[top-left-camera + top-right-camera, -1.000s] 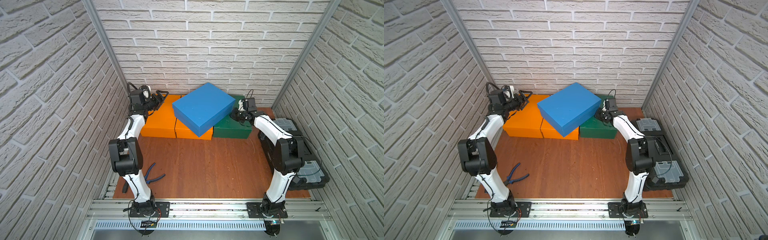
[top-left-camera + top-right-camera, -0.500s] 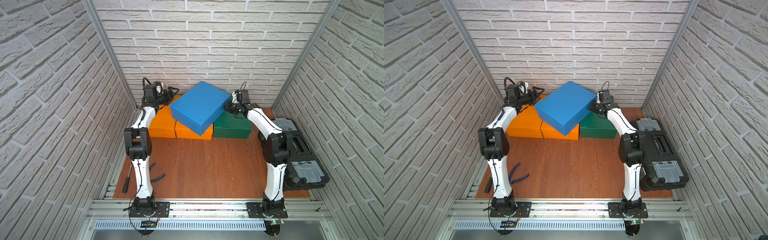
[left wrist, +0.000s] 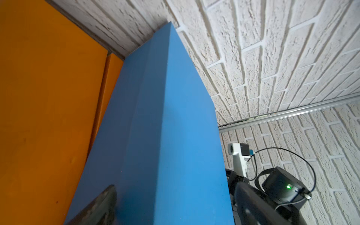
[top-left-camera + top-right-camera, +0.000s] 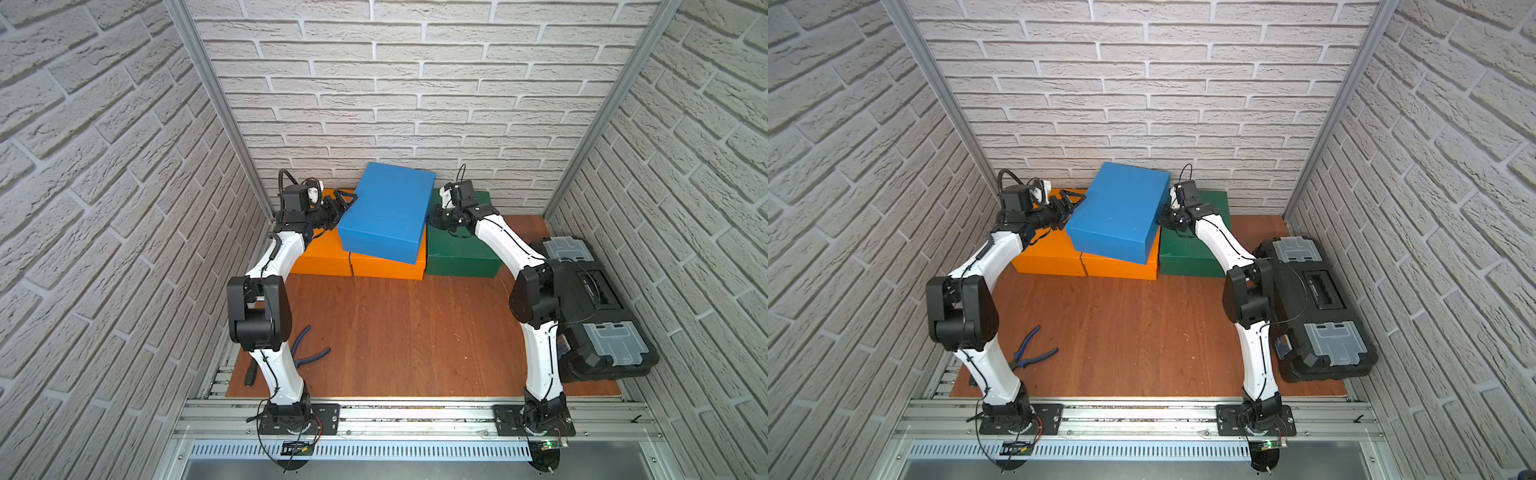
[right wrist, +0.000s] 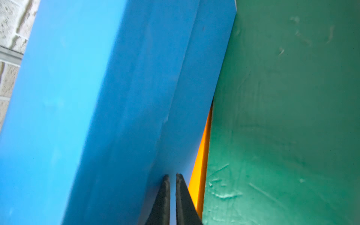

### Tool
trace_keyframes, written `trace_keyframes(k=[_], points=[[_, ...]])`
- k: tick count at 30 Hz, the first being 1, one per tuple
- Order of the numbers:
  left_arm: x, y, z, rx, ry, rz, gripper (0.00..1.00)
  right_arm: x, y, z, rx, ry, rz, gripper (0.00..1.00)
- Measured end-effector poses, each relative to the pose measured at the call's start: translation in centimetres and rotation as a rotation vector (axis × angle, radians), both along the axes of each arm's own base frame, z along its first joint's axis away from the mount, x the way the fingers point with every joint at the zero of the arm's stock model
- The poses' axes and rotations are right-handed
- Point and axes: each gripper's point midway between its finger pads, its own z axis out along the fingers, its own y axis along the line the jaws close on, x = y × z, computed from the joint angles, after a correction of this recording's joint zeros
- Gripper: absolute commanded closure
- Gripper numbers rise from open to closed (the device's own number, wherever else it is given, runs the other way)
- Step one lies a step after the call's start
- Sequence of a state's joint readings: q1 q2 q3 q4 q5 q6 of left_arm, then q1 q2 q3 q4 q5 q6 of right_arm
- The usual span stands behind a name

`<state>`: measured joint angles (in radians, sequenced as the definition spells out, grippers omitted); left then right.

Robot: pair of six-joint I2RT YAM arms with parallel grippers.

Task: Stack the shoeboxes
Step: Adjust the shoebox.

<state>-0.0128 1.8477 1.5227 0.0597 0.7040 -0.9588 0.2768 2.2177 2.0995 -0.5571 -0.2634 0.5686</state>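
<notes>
The blue shoebox [image 4: 386, 216] lies between us, long axis near-far. Our left gripper [image 4: 345, 200] gapes empty; right gripper [image 5: 172, 176], closed, touches its right side

Shoeboxes [image 4: 388, 270]: four are counted in all.
Orange boxes [image 4: 322, 259]: two are seen.
Green box [image 4: 461, 259]: one is seen.
Blue box [image 4: 386, 212]: one is seen.
Toolbox [image 4: 590, 291]: one is counted, black with grey lids.
Pliers [image 4: 316, 356]: one pair is counted, with blue handles.
Black-handled tool [image 4: 249, 372]: one is seen; its kind cannot be told.
Arms [image 4: 276, 253]: two are counted.
Brick walls [image 4: 415, 83]: three are seen.
Table [image 4: 415, 332]: one is seen.
</notes>
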Motion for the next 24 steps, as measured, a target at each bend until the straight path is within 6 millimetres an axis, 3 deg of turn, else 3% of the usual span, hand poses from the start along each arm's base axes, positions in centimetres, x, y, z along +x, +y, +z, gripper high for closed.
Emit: trace_keyframes(k=[2, 5, 7, 9, 24], points=[[0.0, -0.1, 0.0, -0.004, -0.009, 0.0, 0.07, -0.3, 0.0, -0.4, -0.01, 0.017, 0.001, 0.9], [-0.3, 0.0, -1.7, -0.01, 0.026, 0.007, 0.07, -0.9, -0.1, -1.3, -0.024, 0.044, 0.005, 0.9], [-0.5, 0.0, -2.9, -0.018, 0.06, 0.013, 0.07, -1.6, -0.2, -2.9, -0.037, 0.081, 0.007, 0.9], [-0.6, 0.0, -2.6, -0.017, 0.051, 0.017, 0.07, -2.7, -0.4, -5.0, -0.056, 0.131, 0.01, 0.9], [-1.6, -0.7, -0.5, -0.008, 0.011, 0.021, 0.05, -4.4, -2.5, -5.0, -0.153, 0.1, -0.038, 0.91]])
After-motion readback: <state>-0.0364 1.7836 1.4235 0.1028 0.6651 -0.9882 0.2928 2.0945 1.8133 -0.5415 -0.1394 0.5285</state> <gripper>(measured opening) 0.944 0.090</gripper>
